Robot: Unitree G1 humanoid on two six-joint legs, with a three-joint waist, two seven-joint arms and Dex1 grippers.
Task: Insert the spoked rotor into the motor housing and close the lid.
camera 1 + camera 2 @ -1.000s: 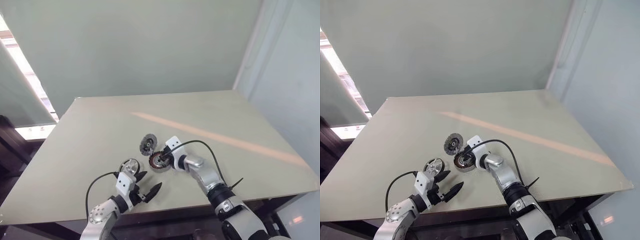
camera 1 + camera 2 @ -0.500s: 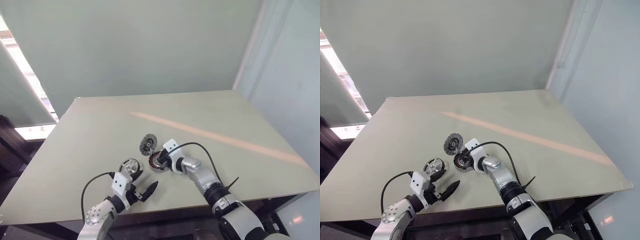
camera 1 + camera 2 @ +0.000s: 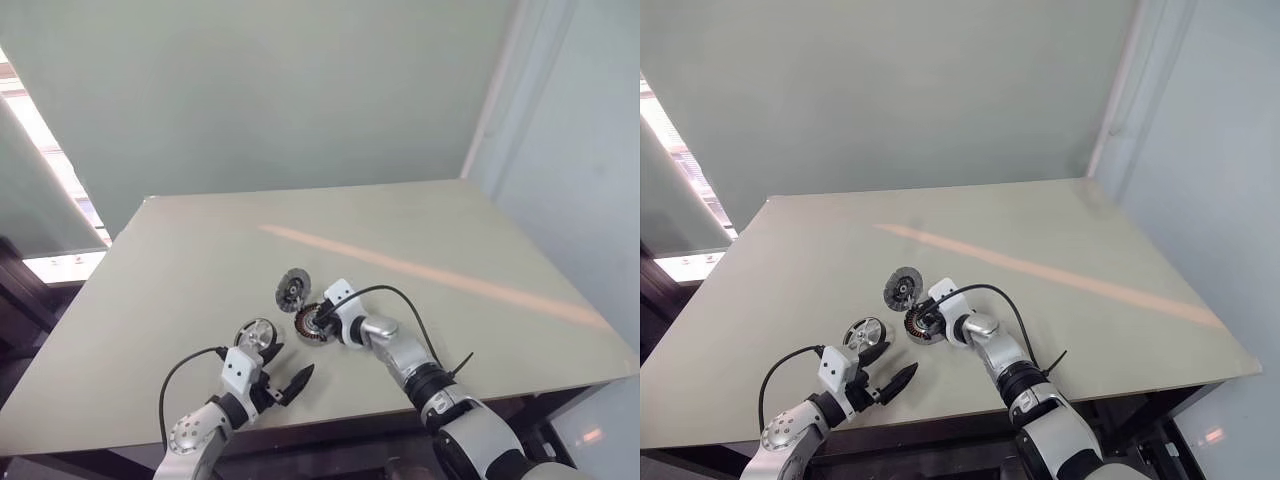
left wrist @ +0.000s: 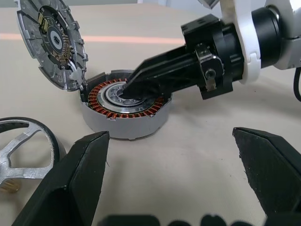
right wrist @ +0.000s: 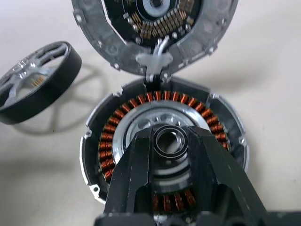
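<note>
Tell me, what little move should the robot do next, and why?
Probably the left gripper should shift over to the spoked rotor and grab its rim. That gripper is open and empty. The rotor lies tilted on the table beside it. The lid stands open, and the right gripper is busy pinching a small ring in the motor housing.

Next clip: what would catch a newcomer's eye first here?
The right tool reaches into the copper-wound housing mid-table, its fingers closed around a small ring at the centre. The lid stands open at the housing's far edge. The spoked rotor lies on the table to the housing's left, by the wide-open left tool.
</note>
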